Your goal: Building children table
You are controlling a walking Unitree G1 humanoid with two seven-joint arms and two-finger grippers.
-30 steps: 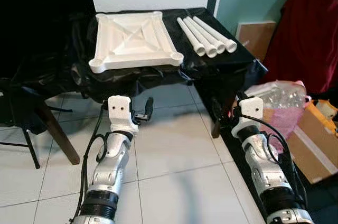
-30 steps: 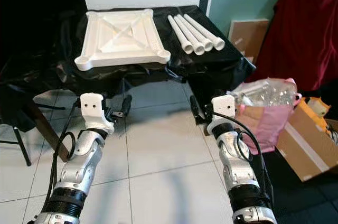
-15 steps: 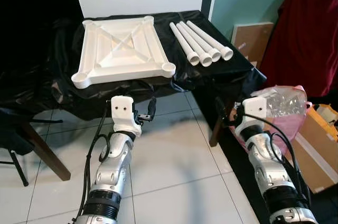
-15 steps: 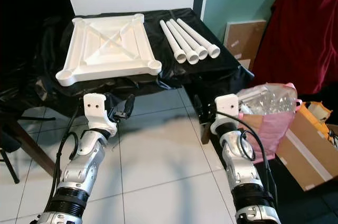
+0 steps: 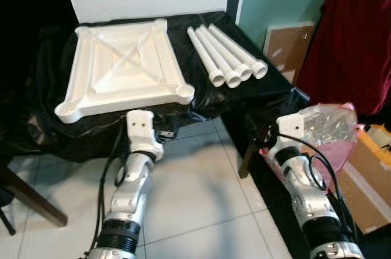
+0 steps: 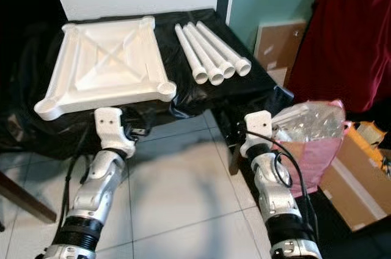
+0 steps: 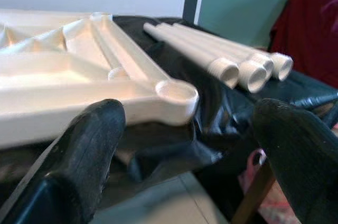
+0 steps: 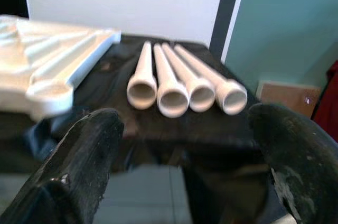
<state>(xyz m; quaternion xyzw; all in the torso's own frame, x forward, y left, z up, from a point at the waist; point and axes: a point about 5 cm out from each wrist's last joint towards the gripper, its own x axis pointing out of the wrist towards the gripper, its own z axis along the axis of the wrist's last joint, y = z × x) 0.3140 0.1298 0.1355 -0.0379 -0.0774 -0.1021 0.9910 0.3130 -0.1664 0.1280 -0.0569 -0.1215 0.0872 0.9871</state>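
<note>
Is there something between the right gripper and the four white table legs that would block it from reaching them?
Nothing visible blocks it. The right gripper is open and looks straight at the four white legs, which lie side by side on the black-covered table. The tabletop lies apart, to their left.

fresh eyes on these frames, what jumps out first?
The white square tabletop lying underside up, ribs and corner sockets showing, on the black-covered table. Beside it, toward the robot's right, four white tube legs lie side by side, open ends facing the robot. In front of the table's front edge, the left gripper and right gripper are both open, holding nothing, pointed at the parts.
</note>
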